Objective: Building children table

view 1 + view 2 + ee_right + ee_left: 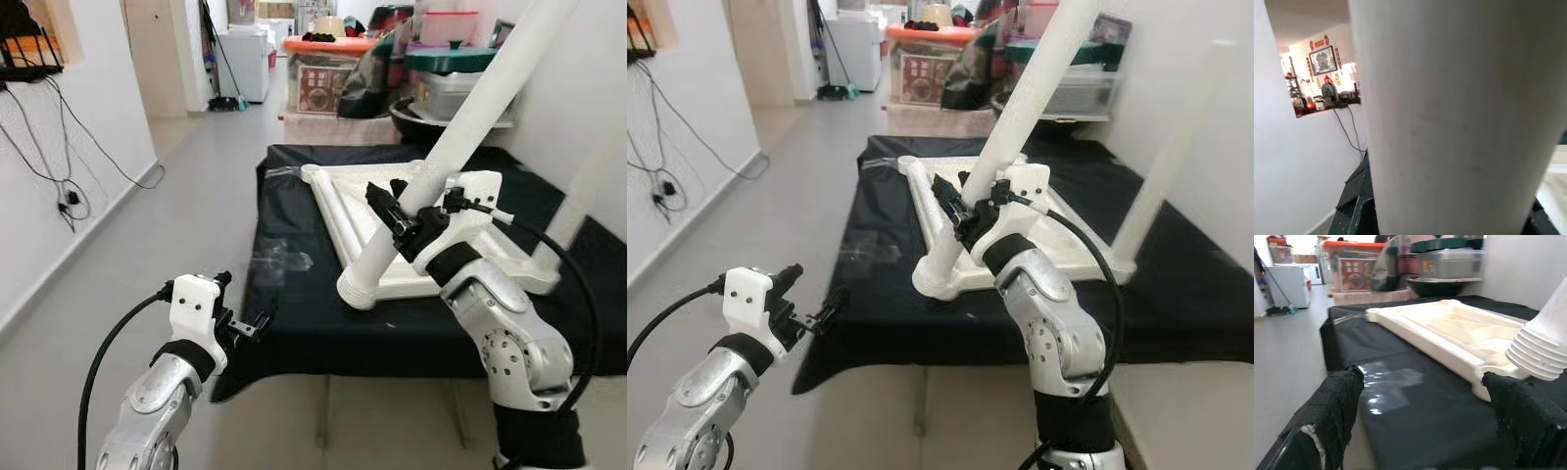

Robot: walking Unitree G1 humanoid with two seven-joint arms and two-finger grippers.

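Right gripper (pixel 404 217) is clamped on a white leg (pixel 460 137), which leans steeply and has its ribbed foot end at the near left corner of the tabletop (pixel 358 211). The tabletop lies upside down on a black cloth (pixel 294 313) covering a low bench. A second leg (pixel 588 186) already stands at the near right corner, its top cut off by the frame. Left gripper (pixel 243 323) hovers at the cloth's near left edge, fingers (pixel 1332 406) apart and empty, well apart from the tabletop. Right wrist view: leg up close, blurred, so the seating at the corner is hard to judge. Storage boxes (pixel 328 69) and pots (pixel 446 73) crowd behind the bench; cables (pixel 69 166) hang on the left wall.
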